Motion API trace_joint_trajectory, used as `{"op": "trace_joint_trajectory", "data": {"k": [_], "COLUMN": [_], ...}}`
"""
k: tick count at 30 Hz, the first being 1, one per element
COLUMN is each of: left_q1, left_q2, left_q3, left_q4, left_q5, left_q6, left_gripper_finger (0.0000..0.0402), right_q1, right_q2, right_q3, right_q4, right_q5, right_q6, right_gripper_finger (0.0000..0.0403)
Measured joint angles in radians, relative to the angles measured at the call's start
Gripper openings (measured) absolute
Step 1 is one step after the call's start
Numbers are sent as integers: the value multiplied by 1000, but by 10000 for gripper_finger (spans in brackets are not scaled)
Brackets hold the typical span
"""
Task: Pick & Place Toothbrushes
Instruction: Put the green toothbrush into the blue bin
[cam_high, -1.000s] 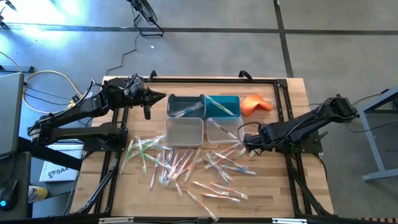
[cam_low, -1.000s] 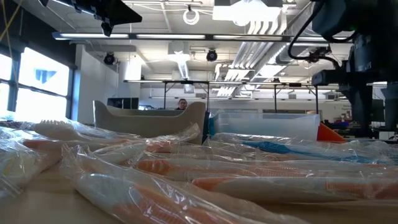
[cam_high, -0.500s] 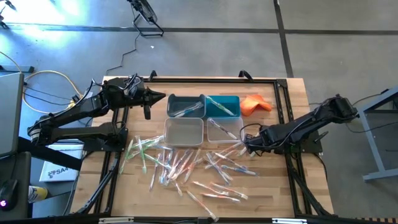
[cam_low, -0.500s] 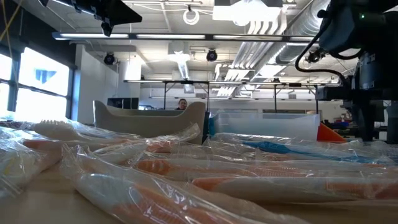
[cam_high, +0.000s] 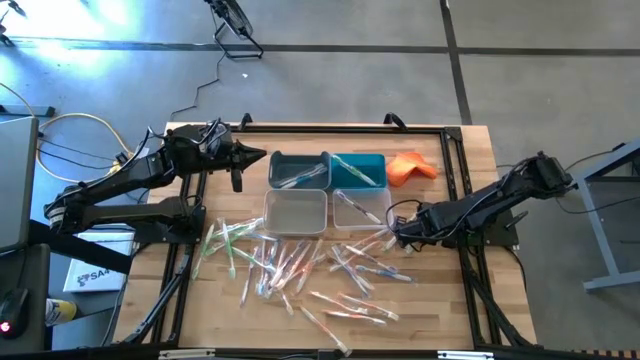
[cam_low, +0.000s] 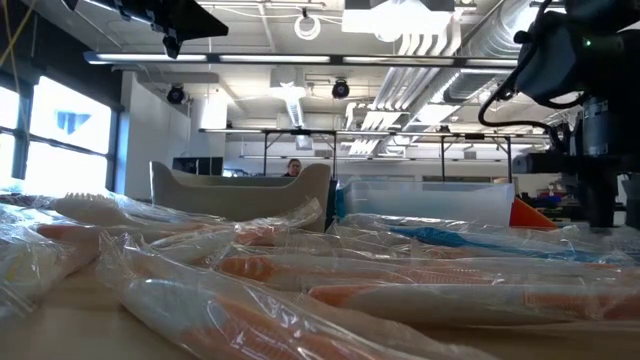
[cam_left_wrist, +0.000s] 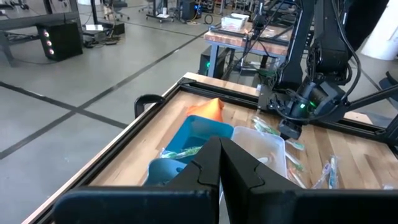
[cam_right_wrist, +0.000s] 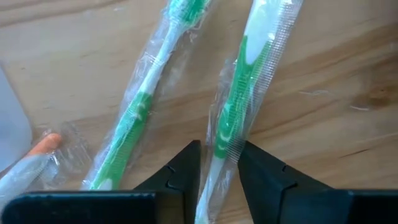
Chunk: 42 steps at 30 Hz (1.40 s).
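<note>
The right gripper (cam_right_wrist: 219, 163) is down on the wooden table (cam_high: 450, 320), its two dark fingers closing on a green-handled toothbrush in a clear wrapper (cam_right_wrist: 239, 106). A second green wrapped toothbrush (cam_right_wrist: 140, 112) lies just beside, at nine o'clock. The left gripper (cam_left_wrist: 219, 163) waits closed above the table's far-left corner.

We saw the toothbrushes (cam_high: 300, 268) scattered on the table (cam_high: 440, 310) just in front of the bins (cam_high: 325, 190); cloth (cam_high: 411, 167) lay right of the bins.
</note>
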Motion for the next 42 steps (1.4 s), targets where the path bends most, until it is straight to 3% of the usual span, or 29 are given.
{"op": "trace_joint_trajectory", "data": {"k": [12, 26, 42], "left_q1": [0, 0, 0], "left_q2": [0, 0, 0], "left_q3": [0, 0, 0], "left_q4": [0, 0, 0], "left_q5": [0, 1, 1], "left_q6": [0, 0, 0], "left_gripper_finger": [0, 0, 0], "right_q1": [-1, 1, 0], "right_q2": [1, -52, -195], "right_q3": [-2, 54, 297], "right_q4": [-4, -122, -496], "right_q5": [-38, -18, 273], "right_q6": [15, 21, -41], "right_gripper_finger": [20, 10, 1]}}
